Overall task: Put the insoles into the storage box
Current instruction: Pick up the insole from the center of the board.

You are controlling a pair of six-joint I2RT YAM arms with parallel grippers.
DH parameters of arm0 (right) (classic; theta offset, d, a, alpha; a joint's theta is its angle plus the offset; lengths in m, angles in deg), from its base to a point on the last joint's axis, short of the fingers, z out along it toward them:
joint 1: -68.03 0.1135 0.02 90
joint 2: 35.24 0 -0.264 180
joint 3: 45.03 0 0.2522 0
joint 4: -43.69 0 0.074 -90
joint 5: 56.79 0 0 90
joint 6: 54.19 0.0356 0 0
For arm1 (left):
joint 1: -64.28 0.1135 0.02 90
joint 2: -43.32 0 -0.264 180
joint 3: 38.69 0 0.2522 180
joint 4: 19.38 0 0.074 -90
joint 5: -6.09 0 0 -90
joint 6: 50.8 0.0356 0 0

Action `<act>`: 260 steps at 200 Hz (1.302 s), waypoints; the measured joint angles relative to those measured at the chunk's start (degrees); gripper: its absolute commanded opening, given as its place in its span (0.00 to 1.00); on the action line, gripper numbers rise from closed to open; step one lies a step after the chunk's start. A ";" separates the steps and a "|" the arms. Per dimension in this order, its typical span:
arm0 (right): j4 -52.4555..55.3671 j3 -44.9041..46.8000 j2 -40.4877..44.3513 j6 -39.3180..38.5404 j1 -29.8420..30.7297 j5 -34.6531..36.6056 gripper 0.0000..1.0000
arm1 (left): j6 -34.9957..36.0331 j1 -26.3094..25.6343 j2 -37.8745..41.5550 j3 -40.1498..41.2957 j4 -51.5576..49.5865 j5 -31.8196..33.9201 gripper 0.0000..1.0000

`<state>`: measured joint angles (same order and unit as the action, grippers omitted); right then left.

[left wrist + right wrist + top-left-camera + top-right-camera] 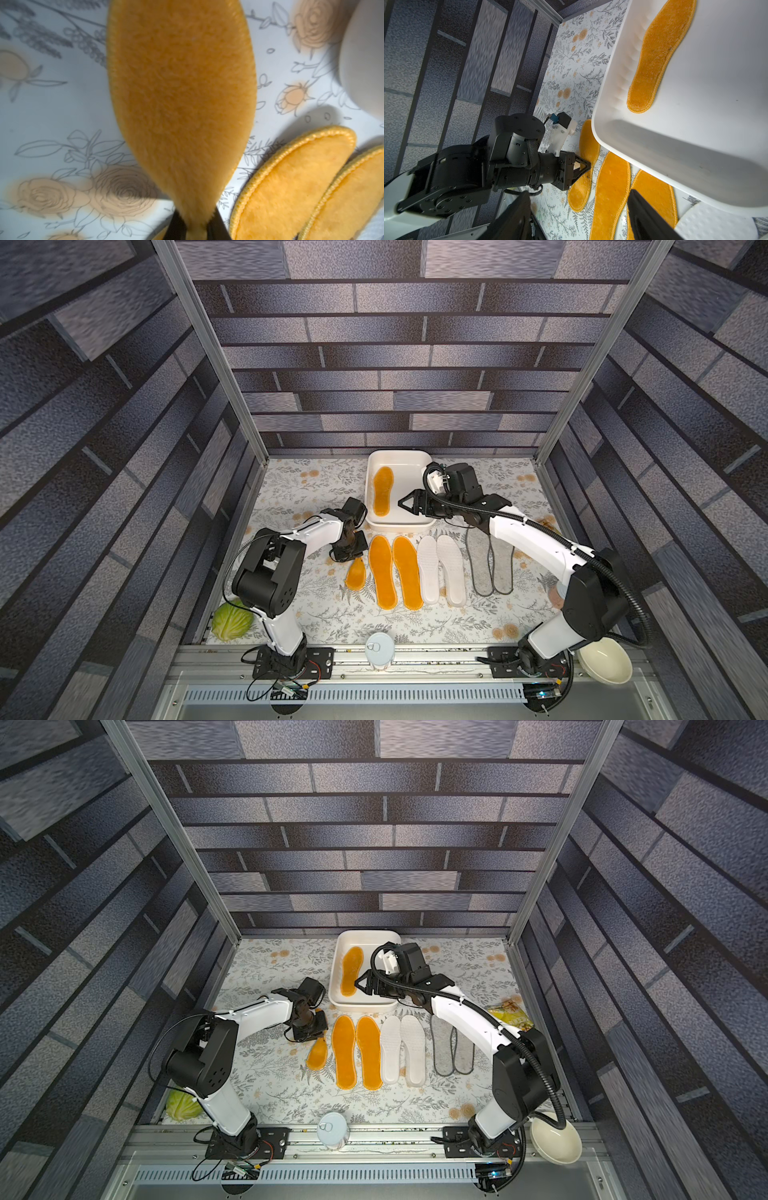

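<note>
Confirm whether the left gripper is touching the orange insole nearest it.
Touching. In the left wrist view, the left gripper is shut on the orange insole: both black fingers pinch its narrow end, with no gap.

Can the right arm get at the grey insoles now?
Probably yes: right gripper, jaws open and empty, sits over the storage box; the grey insoles lie uncovered, partly beneath its forearm, so it must pull back.

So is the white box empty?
No. One orange insole lies flat on the floor of the storage box; the other insoles are outside it.
</note>
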<state>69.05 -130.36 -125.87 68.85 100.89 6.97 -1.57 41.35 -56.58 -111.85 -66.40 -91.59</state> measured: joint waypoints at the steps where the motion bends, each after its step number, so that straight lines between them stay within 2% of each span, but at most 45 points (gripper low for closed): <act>1: -0.07 0.09 0.00 -0.04 0.00 -0.26 0.75 | -0.22 0.00 0.00 0.00 0.15 -0.04 0.00; 80: -3.06 6.34 2.12 -0.55 0.00 -10.36 0.75 | 0.70 1.36 0.13 -2.75 -1.42 -1.27 0.00; 115: -6.34 8.17 2.23 0.02 0.02 -13.00 0.75 | 1.40 2.99 4.26 -3.34 -3.56 -1.49 0.00; 174: -13.94 14.58 2.36 3.96 0.96 -14.32 0.75 | 1.31 5.68 14.88 -7.43 -6.49 -2.49 0.00; 223: -22.23 13.18 -0.17 7.08 3.76 -13.97 0.74 | 0.70 5.90 15.45 -17.53 -7.21 -3.93 0.00; 260: -28.61 12.07 -4.28 10.16 4.96 -12.17 0.73 | -0.81 5.62 15.30 -19.67 -6.08 -6.47 0.00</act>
<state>40.43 -118.30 -130.16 79.01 105.86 -5.20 -2.38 46.96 -41.28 -131.52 -72.48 -98.06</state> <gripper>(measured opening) 0.735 0.083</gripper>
